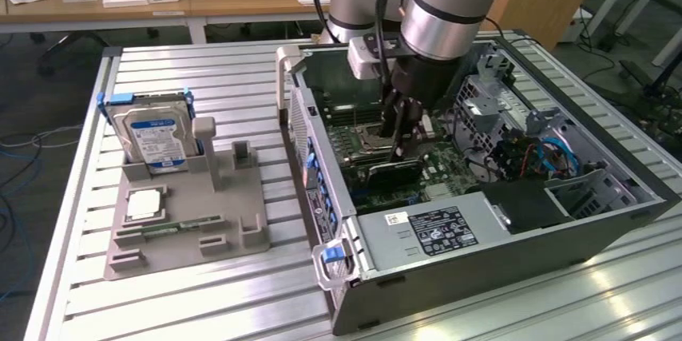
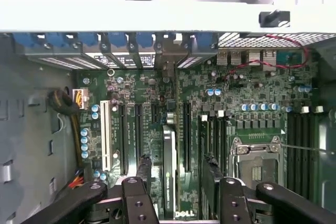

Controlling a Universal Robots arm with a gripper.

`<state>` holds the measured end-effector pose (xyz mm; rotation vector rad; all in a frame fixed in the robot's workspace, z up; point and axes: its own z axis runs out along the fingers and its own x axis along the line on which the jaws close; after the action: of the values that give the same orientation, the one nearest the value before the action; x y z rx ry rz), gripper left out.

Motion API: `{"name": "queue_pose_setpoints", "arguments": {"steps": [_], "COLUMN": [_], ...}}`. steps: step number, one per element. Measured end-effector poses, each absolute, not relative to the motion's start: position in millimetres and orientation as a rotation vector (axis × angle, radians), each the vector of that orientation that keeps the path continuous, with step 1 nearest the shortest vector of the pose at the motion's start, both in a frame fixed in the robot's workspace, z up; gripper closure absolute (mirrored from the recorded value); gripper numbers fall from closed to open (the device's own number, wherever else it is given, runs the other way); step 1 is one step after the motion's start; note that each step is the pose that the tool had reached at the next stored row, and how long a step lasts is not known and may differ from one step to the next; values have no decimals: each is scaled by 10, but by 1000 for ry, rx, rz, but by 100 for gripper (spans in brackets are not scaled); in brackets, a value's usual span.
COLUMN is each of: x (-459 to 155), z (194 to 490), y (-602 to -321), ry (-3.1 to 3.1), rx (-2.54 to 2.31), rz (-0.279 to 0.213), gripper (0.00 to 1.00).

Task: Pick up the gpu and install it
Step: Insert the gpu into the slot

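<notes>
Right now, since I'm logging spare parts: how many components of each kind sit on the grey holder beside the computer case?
Hard drive: 1
Memory stick: 1
Square silver chip: 1
Total: 3 on the grey holder

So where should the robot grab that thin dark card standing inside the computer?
Probably its long upper edge, coming straight down from above: the slim dark card with a grey edge stands upright on the green motherboard, its flat faces turned sideways for pinching.
</notes>
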<state>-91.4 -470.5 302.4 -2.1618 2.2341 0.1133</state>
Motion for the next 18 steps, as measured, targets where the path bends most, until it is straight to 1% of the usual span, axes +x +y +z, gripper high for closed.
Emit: {"name": "queue_pose_setpoints", "arguments": {"steps": [9,15,18], "x": [-913,-911,-911], "z": [3046,3173,3190], "y": [-4706,-4705,-4705], "ry": [2223,2222,2221], "rx": [-2175,-2175,-2175], "rz": [114,114,114], "gripper": [48,48,48]}}
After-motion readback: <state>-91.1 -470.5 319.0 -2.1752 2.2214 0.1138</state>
